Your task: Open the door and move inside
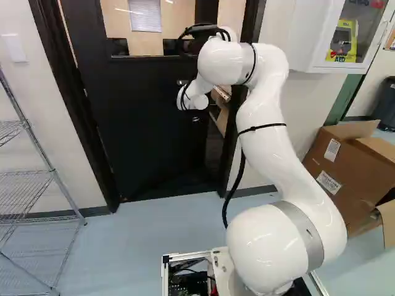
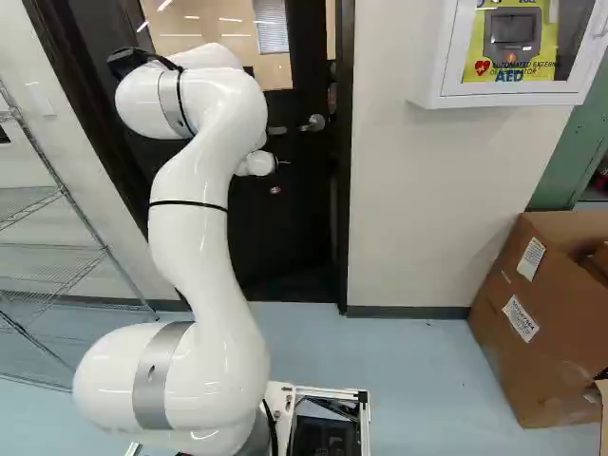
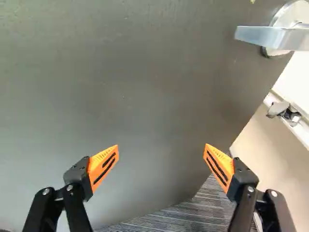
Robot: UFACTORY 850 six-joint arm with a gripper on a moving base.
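Observation:
The black door (image 1: 142, 129) with a window stands ajar, swung away from the base. A gap at its right edge shows in the left base view. Its silver lever handle (image 2: 313, 123) is seen past my wrist in the right base view. In the wrist view the handle (image 3: 270, 36) lies off to one side, clear of both fingers. My gripper (image 3: 161, 149) is open, its orange-padded fingers spread wide with nothing between them, facing the dark door panel (image 3: 125, 96). Both base views hide the fingers behind the arm's white wrist.
The black door frame (image 2: 345, 190) borders the doorway. A wire shelf (image 1: 37, 176) stands left of it. On the right are a white wall cabinet (image 2: 513, 98) and an open cardboard box (image 2: 532, 323) on the floor. Striped flooring (image 3: 183, 212) shows beyond the door's edge.

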